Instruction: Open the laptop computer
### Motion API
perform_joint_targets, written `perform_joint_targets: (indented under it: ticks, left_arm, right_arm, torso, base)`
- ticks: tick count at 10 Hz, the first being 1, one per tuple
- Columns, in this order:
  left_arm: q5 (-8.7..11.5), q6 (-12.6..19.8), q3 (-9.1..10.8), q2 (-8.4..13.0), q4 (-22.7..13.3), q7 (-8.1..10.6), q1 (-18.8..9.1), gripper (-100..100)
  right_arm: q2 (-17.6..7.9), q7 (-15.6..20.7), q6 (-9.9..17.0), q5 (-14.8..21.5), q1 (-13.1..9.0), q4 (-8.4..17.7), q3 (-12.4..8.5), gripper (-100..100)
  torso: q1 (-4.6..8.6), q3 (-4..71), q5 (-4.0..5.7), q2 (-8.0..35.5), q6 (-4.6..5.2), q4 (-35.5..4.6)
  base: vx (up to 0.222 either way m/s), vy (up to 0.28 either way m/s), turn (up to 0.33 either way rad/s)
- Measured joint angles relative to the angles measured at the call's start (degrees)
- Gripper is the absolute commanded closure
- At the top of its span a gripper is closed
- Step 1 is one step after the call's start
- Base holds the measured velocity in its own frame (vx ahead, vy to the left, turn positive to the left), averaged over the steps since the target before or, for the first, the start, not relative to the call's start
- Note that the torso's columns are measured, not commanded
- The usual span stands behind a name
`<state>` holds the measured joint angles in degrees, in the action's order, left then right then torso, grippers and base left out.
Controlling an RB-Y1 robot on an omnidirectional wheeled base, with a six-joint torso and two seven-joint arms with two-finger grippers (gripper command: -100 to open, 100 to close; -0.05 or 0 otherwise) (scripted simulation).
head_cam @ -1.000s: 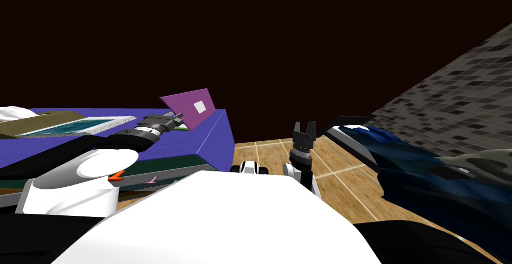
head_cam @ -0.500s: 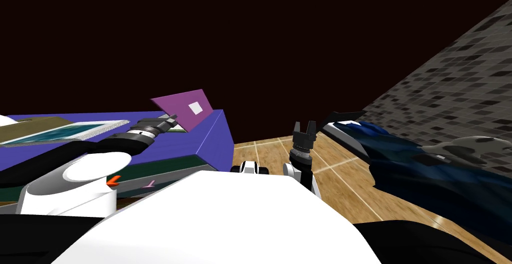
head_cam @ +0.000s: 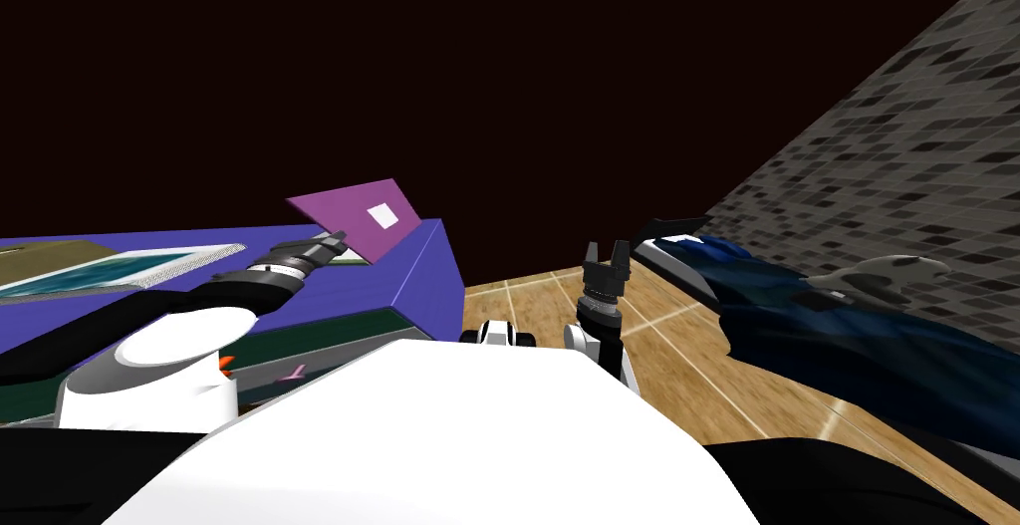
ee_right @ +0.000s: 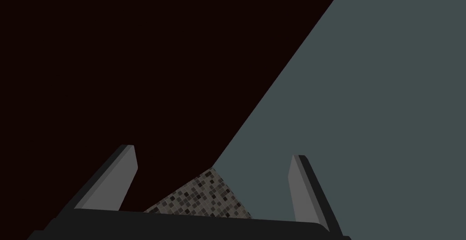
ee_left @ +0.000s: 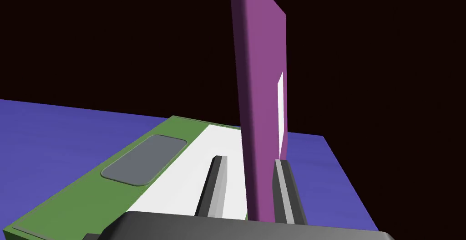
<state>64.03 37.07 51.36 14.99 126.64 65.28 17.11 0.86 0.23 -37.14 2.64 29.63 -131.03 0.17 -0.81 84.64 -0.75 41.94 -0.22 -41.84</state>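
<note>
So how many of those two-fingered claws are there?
2: the left gripper has its fingers either side of the thin purple laptop lid; the right gripper hangs open above the wooden floor.

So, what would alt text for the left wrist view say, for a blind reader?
A purple laptop lid stands raised, its edge between the left gripper's two grey fingers. Beneath lies the green base with a grey touchpad, on a blue-violet surface against a black area.

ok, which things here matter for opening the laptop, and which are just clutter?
On the job: laptop lid, purple, part raised; green laptop base; left gripper, partly open around the lid's edge.
Lying about: framed teal panel on the blue surface; dark blue heap; right gripper, open, idle.
</note>
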Motion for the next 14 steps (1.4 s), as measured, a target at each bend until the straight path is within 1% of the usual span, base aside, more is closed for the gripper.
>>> perform_joint_targets:
  ticks: [1, 2, 3, 4, 5, 6, 7, 8, 9, 10, 11, 12, 13, 14]
  left_arm:
    - [0.71, -0.03, 0.48, -0.33, -1.0, 0.94, -0.24, 100]
    - [1.04, -0.22, 0.52, -1.33, -1.77, 1.7, -0.37, 100]
    - [2.1, -0.03, 1.3, -1.56, -2.42, 2.81, -0.19, 100]
    - [2.93, -0.13, 1.54, -1.57, -3.25, 3.04, -0.18, 100]
    - [2.58, -0.12, 1.66, -1.97, -3.83, 3.85, -0.68, 100]
    - [3.9, -0.23, 2.16, -2.08, -5.06, 4.4, -0.63, 100]
    - [4.18, -0.42, 2.29, -1.96, -5.01, 4.48, -0.76, 100]
    - [5.12, -0.86, 2.74, -2.65, -5.34, 5.09, -0.87, 100]
    - [5.34, -1.01, 2.99, -2.64, -6.09, 5.91, -1.3, 100]
    - [6.11, -0.97, 3.54, -2.9, -6.53, 6.7, -1.12, 100]
    - [6.64, -1.09, 3.72, -3.26, -6.8, 6.9, -0.95, 100]
    - [7.79, -1.65, 3.62, -3.62, -8.22, 6.32, -1.13, 100]
    - [8.97, -1.85, 4.04, -4.06, -9.18, 6.48, -0.94, 100]
    - [8.77, -1.65, 4.36, -4.22, -9.32, 7.43, -0.97, 100]
  right_arm:
    - [0.0, 0.0, 0.0, 0.0, 0.0, 0.0, 0.0, 0]
    - [0.0, 0.0, 0.0, 0.0, 0.0, 0.0, 0.0, 0]
    - [0.0, 0.0, 0.0, 0.0, 0.0, 0.0, 0.0, 0]
    - [0.0, 0.0, 0.0, 0.0, 0.0, 0.0, 0.0, 0]
    - [0.0, 0.0, 0.0, 0.0, 0.0, 0.0, 0.0, 0]
    - [0.0, 0.0, 0.0, 0.0, 0.0, 0.0, 0.0, 0]
    - [0.0, 0.0, 0.0, 0.0, 0.01, 0.0, -0.01, 0]
    - [0.0, 0.0, 0.0, 0.0, 0.0, 0.0, 0.0, 0]
    - [0.0, 0.0, 0.0, 0.0, 0.0, 0.0, 0.0, 0]
    - [0.0, 0.0, 0.0, 0.0, 0.0, 0.0, 0.0, 0]
    - [0.0, 0.0, 0.0, 0.0, 0.01, 0.0, 0.0, 0]
    - [0.0, 0.0, 0.0, 0.0, 0.0, 0.0, 0.0, 0]
    - [0.0, 0.0, 0.0, 0.0, 0.0, 0.0, 0.0, 0]
    - [0.0, 0.0, 0.0, 0.0, 0.01, 0.0, -0.01, 0]
  torso:
    - [-0.11, 0.0, -0.08, -0.02, 0.01, 0.03]
    - [-0.16, 0.03, -0.12, -0.07, 0.05, 0.06]
    - [-0.23, 0.01, -0.14, -0.04, -0.03, 0.05]
    - [-0.25, 0.01, -0.17, -0.06, -0.02, 0.06]
    - [-0.23, 0.04, -0.18, -0.11, 0.04, 0.08]
    - [-0.34, 0.03, -0.24, -0.1, 0.01, 0.1]
    - [-0.13, 0.07, -0.01, -0.08, 0.1, -0.01]
    - [0.02, 0.04, -0.01, -0.06, 0.19, 0.02]
    - [0.05, 0.07, 0.02, -0.1, 0.19, 0.01]
    - [0.12, 0.04, 0.0, -0.07, 0.14, 0.02]
    - [0.22, 0.02, 0.0, -0.06, 0.16, 0.03]
    - [0.14, 0.02, -0.09, -0.1, 0.22, 0.08]
    - [0.02, 0.01, -0.14, -0.08, 0.2, 0.08]
    - [0.12, 0.02, -0.09, -0.09, 0.21, 0.06]
  base:
    - [-0.018, 0.012, -0.058]
    - [-0.022, 0.016, -0.073]
    - [-0.011, 0.007, -0.035]
    - [-0.005, 0.003, -0.016]
    - [-0.019, 0.013, -0.062]
    - [-0.012, -0.001, -0.021]
    - [-0.024, 0.017, -0.091]
    - [-0.032, 0.02, -0.057]
    - [-0.025, 0.016, -0.074]
    - [-0.01, 0.007, -0.033]
    - [-0.011, 0.008, -0.036]
    - [-0.026, 0.018, -0.083]
    - [-0.014, 0.01, -0.045]
    - [-0.013, 0.009, -0.041]
